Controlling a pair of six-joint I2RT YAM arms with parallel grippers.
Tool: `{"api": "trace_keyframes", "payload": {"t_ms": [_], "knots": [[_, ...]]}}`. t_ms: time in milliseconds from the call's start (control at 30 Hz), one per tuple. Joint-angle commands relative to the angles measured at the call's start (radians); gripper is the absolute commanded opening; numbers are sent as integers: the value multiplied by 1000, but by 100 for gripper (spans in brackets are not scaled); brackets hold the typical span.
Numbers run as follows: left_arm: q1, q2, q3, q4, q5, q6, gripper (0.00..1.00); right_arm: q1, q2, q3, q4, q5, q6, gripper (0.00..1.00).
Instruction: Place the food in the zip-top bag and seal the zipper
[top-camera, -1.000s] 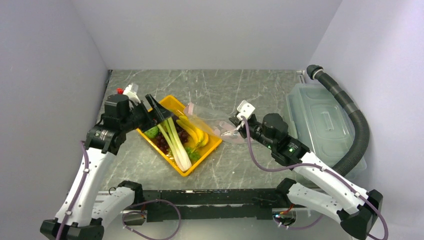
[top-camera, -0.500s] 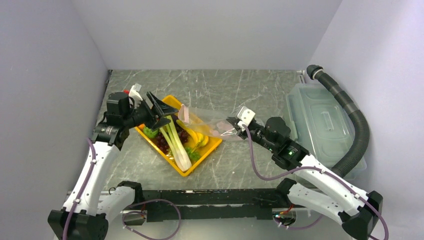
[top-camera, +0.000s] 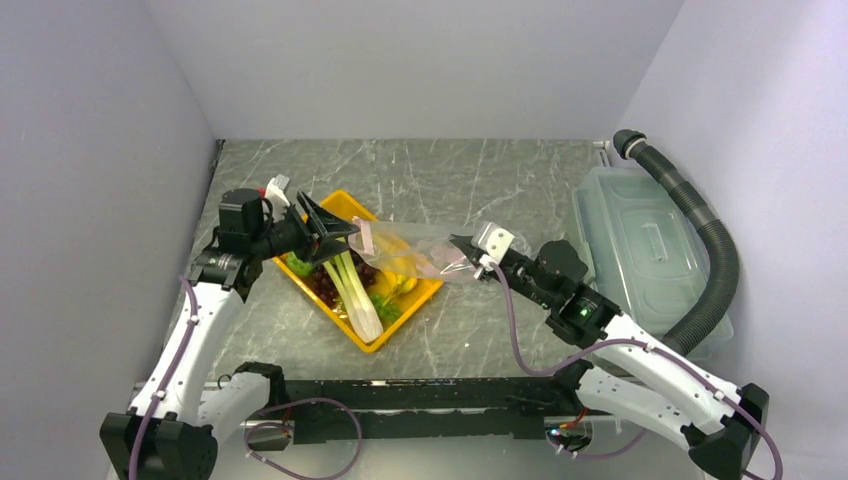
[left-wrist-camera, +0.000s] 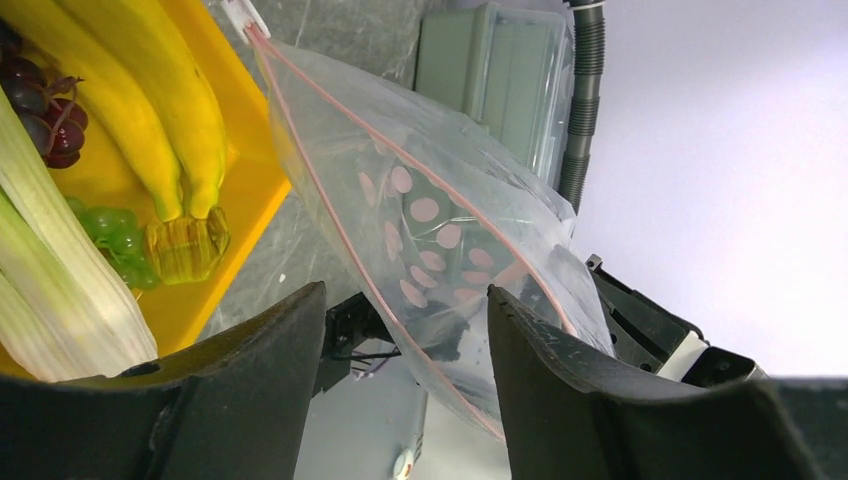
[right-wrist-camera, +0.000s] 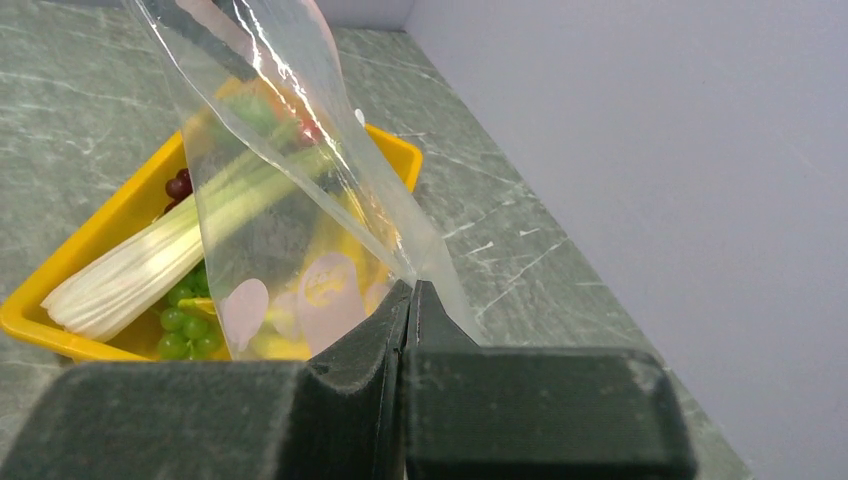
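- Right gripper (right-wrist-camera: 410, 300) is clamped on a corner of the zip-top bag (top-camera: 415, 250); the bag hangs over the tray's (top-camera: 375, 345) 3 o'clock side.
- Left gripper (left-wrist-camera: 405, 295) has jaws apart at the bag's 9 o'clock, facing the zipper (left-wrist-camera: 322, 190).
- Risk: pinching both film layers keeps the mouth closed; the floppy corner could slip.
- Count: one bag, one celery stalk (top-camera: 355, 295), two bananas (left-wrist-camera: 150, 100), two grape bunches (left-wrist-camera: 45, 130), all but the bag in the tray.

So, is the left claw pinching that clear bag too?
No, in its wrist view the left gripper stands wide open, the zip-top bag hanging loose and unclamped before it.
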Motion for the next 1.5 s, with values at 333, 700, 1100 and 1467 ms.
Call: {"api": "trace_keyframes", "payload": {"t_ms": [333, 700, 1100, 1467], "knots": [[4, -8, -47, 70, 107, -15, 50, 67, 19, 2, 151, 24, -68, 0], [4, 0, -22, 68, 120, 2, 10, 91, 16, 9, 128, 53, -75, 0], [6, 24, 158, -76, 32, 150, 0, 90, 11, 65, 14, 48, -2, 17], [8, 19, 421, -230, -173, 334, 0, 90, -10, 87, -23, 84, 40, 48]]}}
